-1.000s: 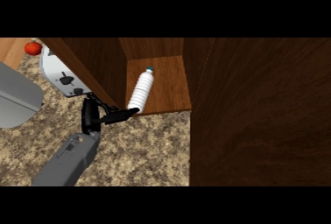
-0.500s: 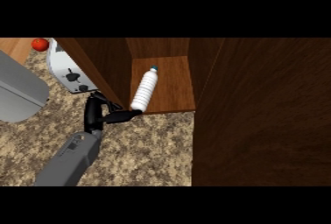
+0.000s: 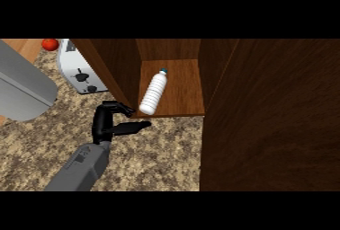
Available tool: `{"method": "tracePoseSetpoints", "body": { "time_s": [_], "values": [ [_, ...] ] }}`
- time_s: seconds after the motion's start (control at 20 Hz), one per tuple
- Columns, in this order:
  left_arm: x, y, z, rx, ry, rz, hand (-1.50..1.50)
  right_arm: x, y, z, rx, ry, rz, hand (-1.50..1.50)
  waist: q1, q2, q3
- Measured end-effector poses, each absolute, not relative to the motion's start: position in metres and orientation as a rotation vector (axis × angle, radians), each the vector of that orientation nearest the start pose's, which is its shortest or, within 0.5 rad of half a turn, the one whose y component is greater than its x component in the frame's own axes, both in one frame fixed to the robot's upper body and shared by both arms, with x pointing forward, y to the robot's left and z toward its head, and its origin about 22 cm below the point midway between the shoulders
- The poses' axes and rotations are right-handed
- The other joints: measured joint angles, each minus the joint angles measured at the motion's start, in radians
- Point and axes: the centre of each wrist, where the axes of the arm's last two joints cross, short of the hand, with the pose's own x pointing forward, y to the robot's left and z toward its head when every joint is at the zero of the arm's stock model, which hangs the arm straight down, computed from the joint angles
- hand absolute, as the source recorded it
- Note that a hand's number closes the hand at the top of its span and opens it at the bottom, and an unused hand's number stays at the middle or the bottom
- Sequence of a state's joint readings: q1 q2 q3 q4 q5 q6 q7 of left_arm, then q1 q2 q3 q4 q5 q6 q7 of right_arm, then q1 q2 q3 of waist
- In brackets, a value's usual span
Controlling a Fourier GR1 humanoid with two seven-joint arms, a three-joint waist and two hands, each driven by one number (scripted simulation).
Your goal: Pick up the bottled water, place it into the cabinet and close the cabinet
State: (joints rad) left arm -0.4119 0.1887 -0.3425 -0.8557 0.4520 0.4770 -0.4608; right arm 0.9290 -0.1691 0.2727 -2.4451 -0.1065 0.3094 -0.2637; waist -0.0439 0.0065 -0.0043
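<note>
Bottled water (image 3: 153,93) lies on its side on the cabinet shelf (image 3: 186,90), white body, small blue-green cap pointing toward the back of the shelf, base close to the shelf's front edge. It sits toward the left part of the shelf, near the cabinet's left wall (image 3: 109,67). Nothing touches it.

Left hand (image 3: 106,121) hangs over the speckled tabletop (image 3: 153,152) just in front of the shelf's front left corner, apart from the bottle. Fingers curl over at the top, thumb sticks out to the right toward the shelf edge; nothing is held between them (fingertips come close to the left wall's lower edge, contact cannot be told). Grey forearm (image 3: 79,168) runs down to the lower left.

Right hand does not show anywhere.

Cabinet door (image 3: 272,112) stands open, a broad dark wood panel filling the right side of the view.

Left of the cabinet, along the tabletop's far edge: a white toaster (image 3: 78,72) with dark knobs, and a small red round thing (image 3: 50,44) at the far left corner. A large grey object (image 3: 20,90) covers the left edge.
</note>
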Motion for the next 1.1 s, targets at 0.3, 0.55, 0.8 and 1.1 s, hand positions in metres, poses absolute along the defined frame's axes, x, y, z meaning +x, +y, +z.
{"method": "tracePoseSetpoints", "body": {
  "time_s": [0.3, 0.55, 0.8, 1.1],
  "values": [
    [0.300, 0.175, -0.061, -0.002, -1.671, 0.107, -1.50, 0.043, -0.234, 0.098, 0.272, -1.821, 0.124, -1.50, 0.012, -0.006, 0.001],
    [0.308, 0.111, -0.013, -0.329, -1.839, 0.063, -1.50, 0.039, -0.233, 0.099, 0.243, -1.806, 0.114, -1.50, 0.018, -0.013, 0.003],
    [0.286, 0.098, 0.009, -0.491, -1.872, 0.034, 1.50, 0.039, -0.236, 0.102, 0.255, -1.802, 0.183, -1.50, 0.036, -0.014, 0.004],
    [0.259, 0.120, 0.008, -0.542, -1.839, 0.037, 1.50, 0.036, -0.234, 0.107, 0.356, -1.740, 0.344, 1.50, 0.046, -0.014, 0.003]
  ]
}}
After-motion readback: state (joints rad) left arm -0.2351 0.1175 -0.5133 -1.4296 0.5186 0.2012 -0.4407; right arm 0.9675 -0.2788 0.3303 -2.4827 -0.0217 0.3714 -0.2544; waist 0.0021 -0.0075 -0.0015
